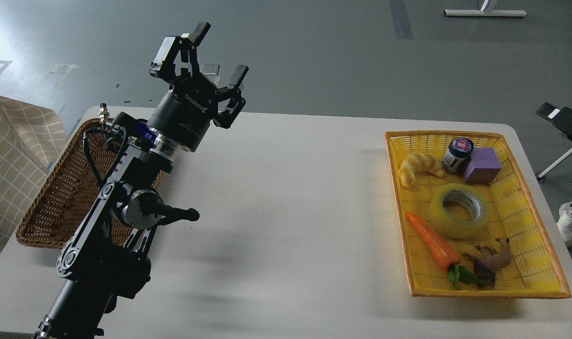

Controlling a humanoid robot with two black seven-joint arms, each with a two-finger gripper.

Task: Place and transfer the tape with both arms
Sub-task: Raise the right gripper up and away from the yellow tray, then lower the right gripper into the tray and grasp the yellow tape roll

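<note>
The tape (458, 210), a translucent yellowish roll with a grey-white core, lies flat in the middle of the yellow basket (540, 226) at the table's right. My left gripper (220, 52) is open and empty. It is raised above the table's far left part, beside the brown wicker basket (55, 197) and far from the tape. My right gripper is in view at the right edge.
The yellow basket also holds a croissant toy (417, 168), a small jar (456, 154), a purple block (482, 165), a carrot toy (432, 241) and a brown animal figure (490, 261). My right gripper (564, 121) and a person's shoe (570, 221) show at the right edge.
</note>
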